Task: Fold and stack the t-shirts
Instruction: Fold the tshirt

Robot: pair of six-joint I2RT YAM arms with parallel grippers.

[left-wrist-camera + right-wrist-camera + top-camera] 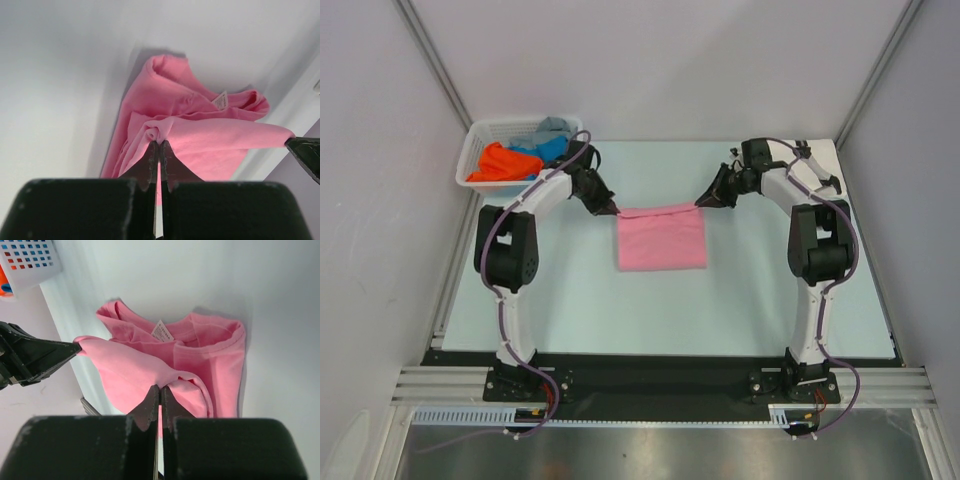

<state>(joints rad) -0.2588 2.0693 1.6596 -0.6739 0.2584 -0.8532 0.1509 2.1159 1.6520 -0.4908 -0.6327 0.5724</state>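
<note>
Two corners of the pink shirt (662, 240) are pinched: left pincer (613, 208) closed tight on the far-left one, right pincer (701, 203) on the far-right. That edge hangs lifted between them, rest lies on the tabletop (580, 300)

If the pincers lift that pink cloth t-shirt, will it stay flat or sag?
Likely sag: the pink cloth t-shirt bunches where the left gripper and right gripper pinch its edge. It probably weighs little; the thin edge hangs stretched between them. Its loose folds might slide apart.
</note>
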